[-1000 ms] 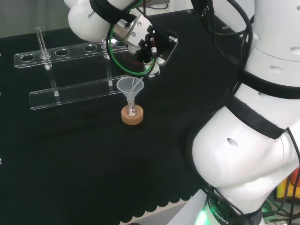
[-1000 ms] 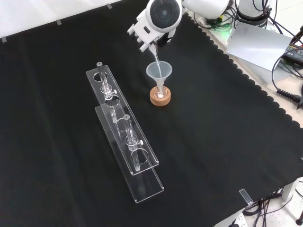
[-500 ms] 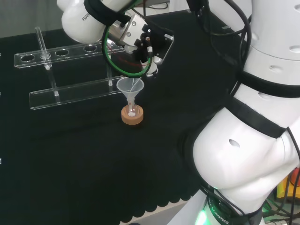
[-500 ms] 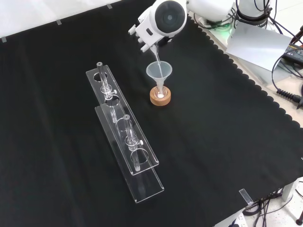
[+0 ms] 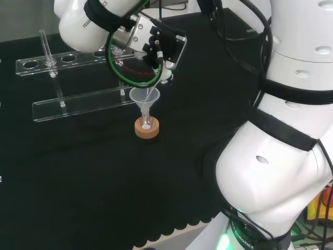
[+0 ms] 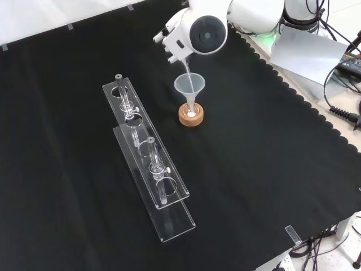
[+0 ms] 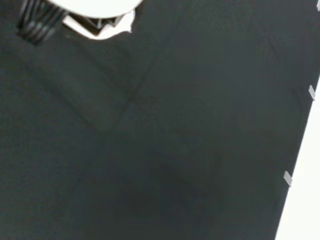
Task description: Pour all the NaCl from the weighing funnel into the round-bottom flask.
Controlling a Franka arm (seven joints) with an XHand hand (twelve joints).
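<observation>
Since the earlier frame, my hand (image 6: 176, 38) is rolling further over, its fingers curled around the weighing funnel (image 6: 184, 66). I am pouring: its spout is reaching into the funnel (image 6: 189, 85) on the round-bottom flask (image 6: 191, 113). Next, I judge, more tilt.

Clear test-tube rack (image 6: 148, 169) with tubes on black cloth (image 6: 254, 186)

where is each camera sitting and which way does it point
Head view: behind and above the arm's base, looking over the white links at the hand above the funnel.
Front view: opposite side, looking down on the cloth; the hand enters from the top.
Wrist view: at the wrist, facing black cloth.
Head and front views share the funnel, cork stand and rack.
</observation>
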